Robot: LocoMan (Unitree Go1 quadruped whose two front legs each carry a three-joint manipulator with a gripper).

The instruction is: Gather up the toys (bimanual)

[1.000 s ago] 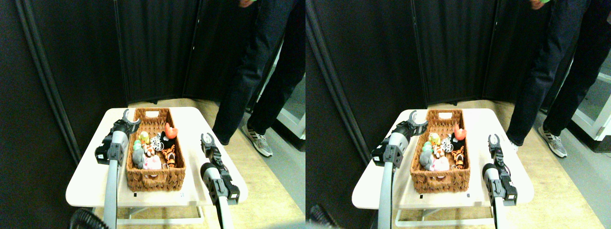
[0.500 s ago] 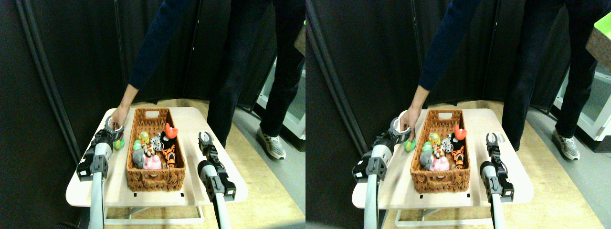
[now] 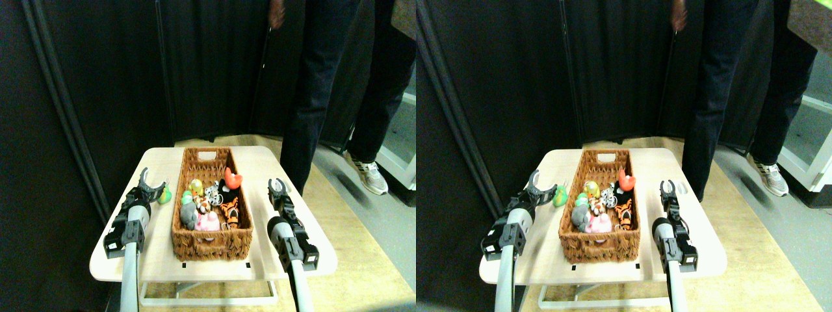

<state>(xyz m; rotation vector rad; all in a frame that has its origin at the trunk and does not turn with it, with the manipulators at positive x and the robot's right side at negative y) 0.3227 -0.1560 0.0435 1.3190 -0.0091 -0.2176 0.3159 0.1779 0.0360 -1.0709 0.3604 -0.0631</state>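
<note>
On the pale table point(image 3: 117, 257), the left gripper point(image 3: 149, 181) stands spread beside a loose green toy point(image 3: 165, 194), the other toys point(image 3: 209, 200) fill the wicker basket point(image 3: 211, 242), and the right gripper point(image 3: 278, 188) stands spread, empty.

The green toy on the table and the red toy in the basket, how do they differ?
The green toy lies on the bare table, left of the basket; the red toy is inside the basket, at its right wall. The green toy sits alone beside the left gripper; the red toy is packed among other figures. The red toy stands higher, above the rim. Both are small figures.
</note>
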